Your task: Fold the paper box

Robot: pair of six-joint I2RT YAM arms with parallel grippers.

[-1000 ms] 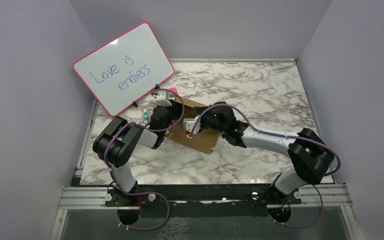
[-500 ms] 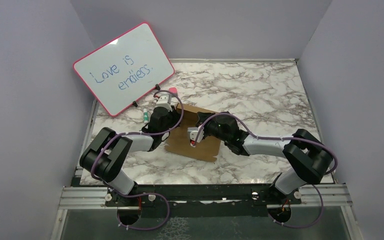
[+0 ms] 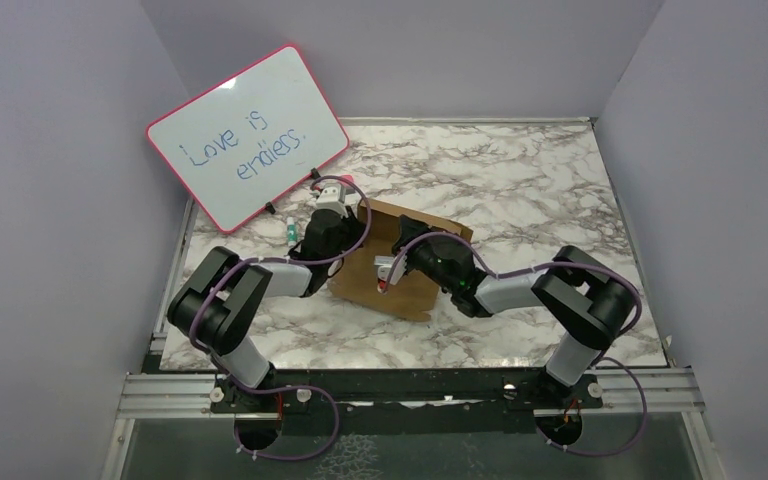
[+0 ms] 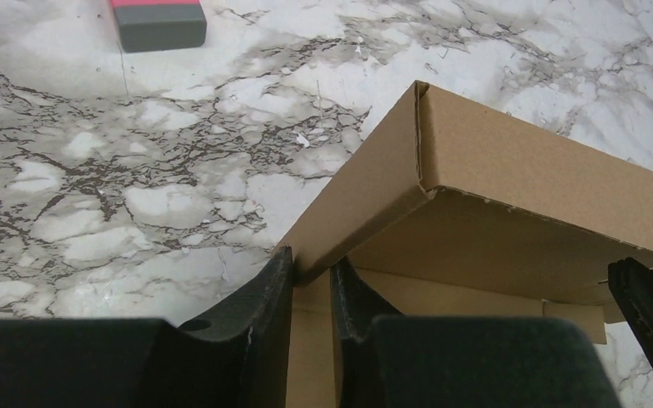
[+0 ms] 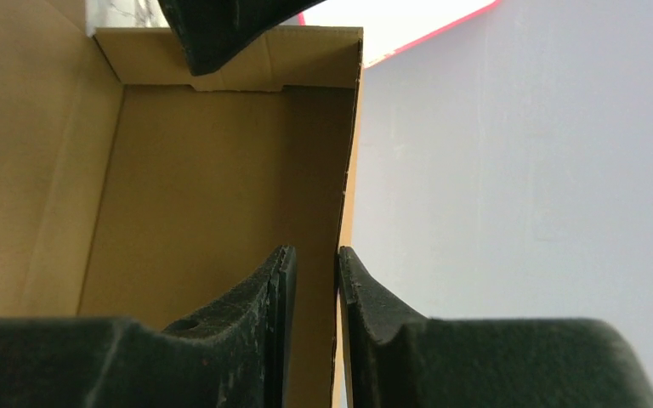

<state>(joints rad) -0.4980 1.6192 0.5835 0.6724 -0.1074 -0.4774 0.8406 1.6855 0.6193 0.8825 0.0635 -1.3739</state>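
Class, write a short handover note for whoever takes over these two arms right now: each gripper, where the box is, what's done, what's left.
Left gripper: shut on a raised wall of the paper box, near a folded corner.
Right gripper: fingers either side of another upright wall; cannot tell if it pinches.
Box: on the table, between both arms.
Done: at least two walls stand, one corner formed.
Left: the near part looks flat from above, so probably more folding.

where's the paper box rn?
Top view: paper box centre-left on the table, just in front of the whiteboard, left gripper and right gripper each straddling one wall.
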